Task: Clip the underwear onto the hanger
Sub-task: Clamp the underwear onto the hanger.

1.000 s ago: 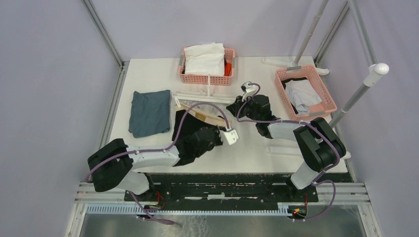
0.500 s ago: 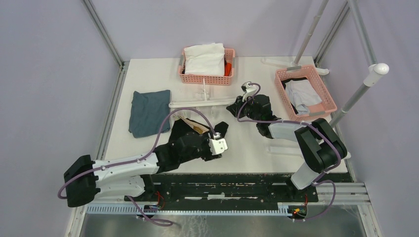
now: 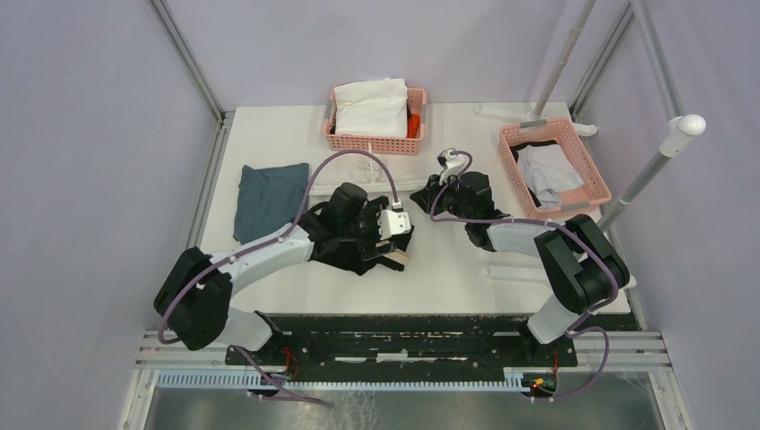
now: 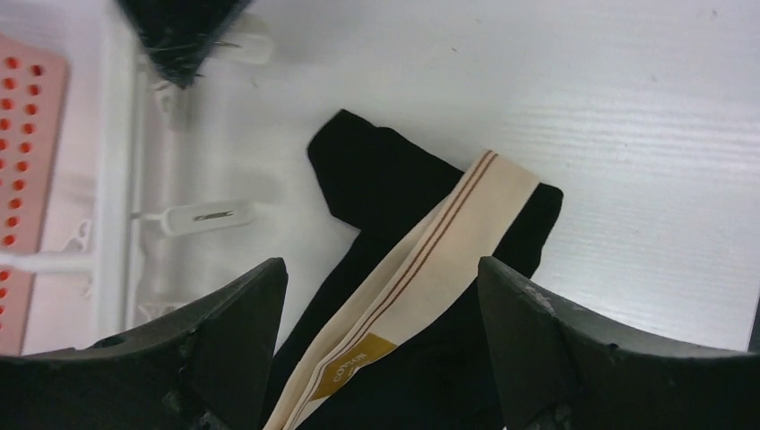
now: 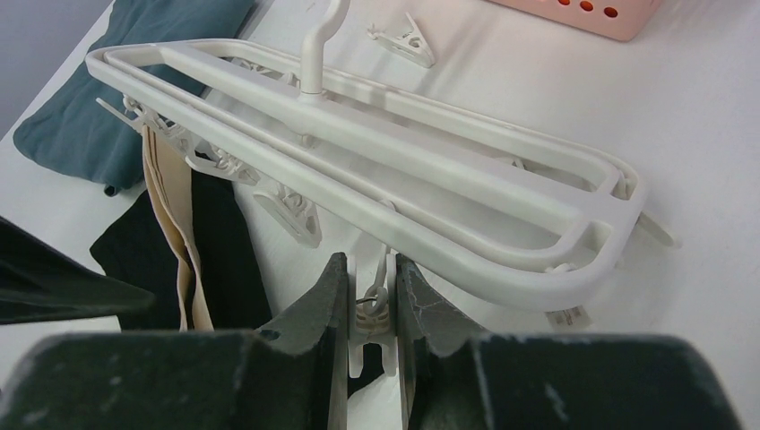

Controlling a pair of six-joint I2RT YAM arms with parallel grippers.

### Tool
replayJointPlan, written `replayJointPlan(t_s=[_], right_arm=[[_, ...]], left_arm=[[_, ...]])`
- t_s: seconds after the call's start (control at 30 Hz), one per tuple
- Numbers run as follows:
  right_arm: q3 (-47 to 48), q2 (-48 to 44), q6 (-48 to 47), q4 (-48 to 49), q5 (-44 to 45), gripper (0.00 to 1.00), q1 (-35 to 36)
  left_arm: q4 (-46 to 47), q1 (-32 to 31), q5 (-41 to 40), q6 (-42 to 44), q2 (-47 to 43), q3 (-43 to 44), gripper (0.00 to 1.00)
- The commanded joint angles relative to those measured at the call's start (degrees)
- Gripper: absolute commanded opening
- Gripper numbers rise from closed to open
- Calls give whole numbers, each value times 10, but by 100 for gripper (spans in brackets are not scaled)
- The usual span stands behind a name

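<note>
I see the underwear (image 4: 385,179) mid-table, with the hanger (image 5: 430,170) flat just behind it. A folded cloth (image 3: 269,202) lies left of both. One basket (image 3: 375,143) sits behind the hanger with a garment in it; a second basket (image 3: 591,161) sits far right with cloth in it. A hanger clip (image 5: 372,336) sits between my right gripper (image 5: 370,264) fingers.

On my feed, the left arm (image 3: 267,256) and the right arm (image 3: 514,236) both have white link shells between bulky matte-black joint housings. A loose lilac cable (image 3: 345,153) loops along each. The left end effector (image 4: 378,269) and the right end effector (image 5: 369,278) each carry two thick black fingers (image 4: 224,340) with a scuffed, grainy finish, and a small white camera block (image 3: 392,222) sits at the wrist.
</note>
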Motion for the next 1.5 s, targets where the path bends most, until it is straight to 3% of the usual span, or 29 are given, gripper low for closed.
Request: replayJointPlan(t_s=[0.0, 0.23, 0.47, 0.7, 1.1, 1.37, 1.47], right_arm=[[3, -23, -4, 36, -15, 0, 3], [1, -27, -10, 27, -22, 0, 2], [-1, -32, -18, 18, -21, 0, 3], [4, -29, -19, 15, -23, 0, 1], [2, -35, -21, 9, -22, 0, 2], [5, -40, -23, 2, -23, 0, 2], [5, -43, -25, -1, -23, 0, 2]], left_arm=[[-74, 18, 94, 116, 56, 59, 84], [-132, 44, 143, 213, 143, 127, 83], [-172, 53, 156, 216, 197, 169, 82], [-204, 54, 192, 200, 191, 165, 81], [-209, 53, 136, 169, 208, 177, 80], [-210, 53, 128, 151, 209, 168, 68], [-212, 52, 131, 148, 208, 170, 58]])
